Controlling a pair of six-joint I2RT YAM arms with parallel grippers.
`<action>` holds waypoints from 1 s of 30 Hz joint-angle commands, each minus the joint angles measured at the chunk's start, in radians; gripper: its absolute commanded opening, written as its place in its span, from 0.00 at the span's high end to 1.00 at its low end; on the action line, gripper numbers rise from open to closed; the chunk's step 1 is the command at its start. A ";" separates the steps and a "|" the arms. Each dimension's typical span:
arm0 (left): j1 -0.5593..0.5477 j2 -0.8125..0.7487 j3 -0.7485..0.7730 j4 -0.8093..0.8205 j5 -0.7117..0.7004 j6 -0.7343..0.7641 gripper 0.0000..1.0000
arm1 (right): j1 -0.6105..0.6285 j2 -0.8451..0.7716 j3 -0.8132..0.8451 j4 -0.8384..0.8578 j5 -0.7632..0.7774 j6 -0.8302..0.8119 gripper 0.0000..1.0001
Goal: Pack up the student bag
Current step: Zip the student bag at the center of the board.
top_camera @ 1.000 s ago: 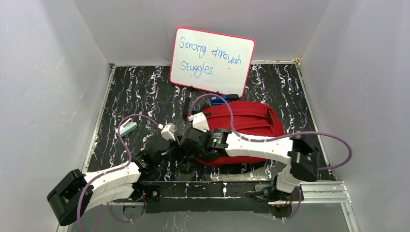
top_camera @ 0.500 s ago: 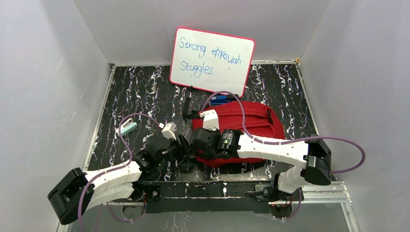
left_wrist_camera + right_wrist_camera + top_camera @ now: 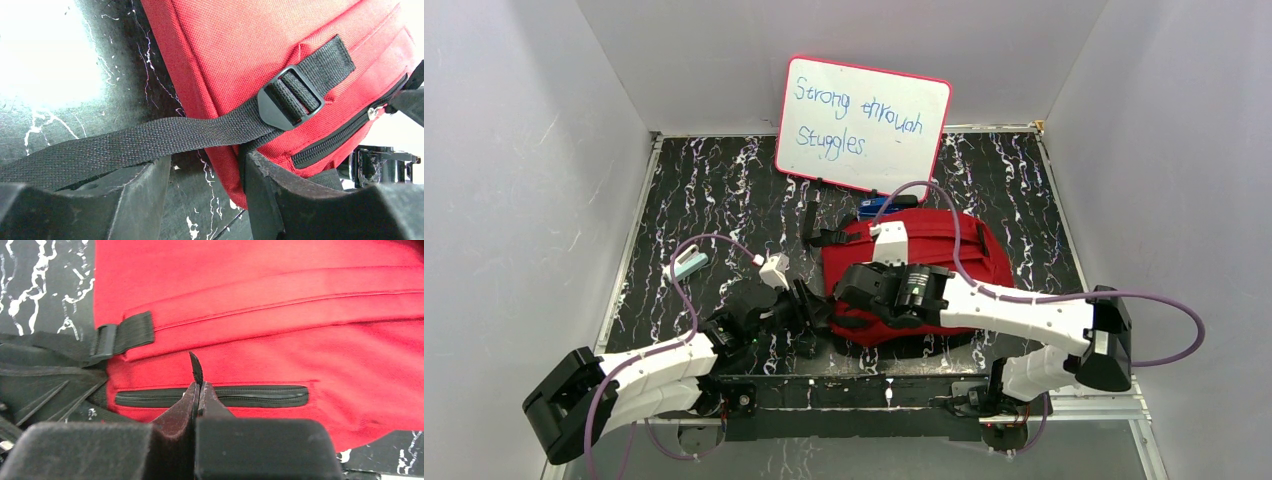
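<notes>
The red student bag [image 3: 959, 245] lies flat on the black marbled table, right of centre. My right gripper [image 3: 852, 298] is over its near left part. In the right wrist view my right gripper [image 3: 198, 390] is shut on a black zipper pull [image 3: 195, 369] above the closed black pocket zipper [image 3: 250, 396]. My left gripper [image 3: 812, 312] sits at the bag's left lower corner. In the left wrist view it [image 3: 205, 175] is open, the red bag corner [image 3: 230, 170] against its right finger. A black strap [image 3: 125, 145] with a buckle [image 3: 290, 97] runs across above the fingers.
A whiteboard with writing [image 3: 862, 125] leans on the back wall. A small teal and white item [image 3: 690, 263] lies at the left. A blue item [image 3: 886, 205] sits behind the bag. A black strap [image 3: 816, 235] trails off the bag's far left corner. White walls enclose the table.
My right arm has shifted to the right along the bag's front, its gripper staying shut. My left gripper has stayed still at the bag's corner.
</notes>
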 commanded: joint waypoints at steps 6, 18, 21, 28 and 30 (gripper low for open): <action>-0.002 -0.003 0.034 -0.078 -0.047 0.015 0.51 | -0.040 -0.093 -0.012 -0.272 0.170 0.109 1.00; -0.003 -0.014 0.051 -0.120 -0.075 0.026 0.52 | -0.126 -0.142 -0.030 -0.454 0.203 0.210 1.00; -0.002 -0.021 0.064 -0.148 -0.094 0.036 0.52 | -0.147 -0.147 -0.036 -0.454 0.201 0.196 1.00; 0.002 -0.048 0.143 -0.293 -0.204 0.099 0.52 | -0.153 -0.228 -0.038 -0.253 0.170 0.010 0.75; 0.020 -0.046 0.185 -0.354 -0.239 0.128 0.52 | -0.153 -0.275 -0.059 -0.092 0.135 -0.126 0.65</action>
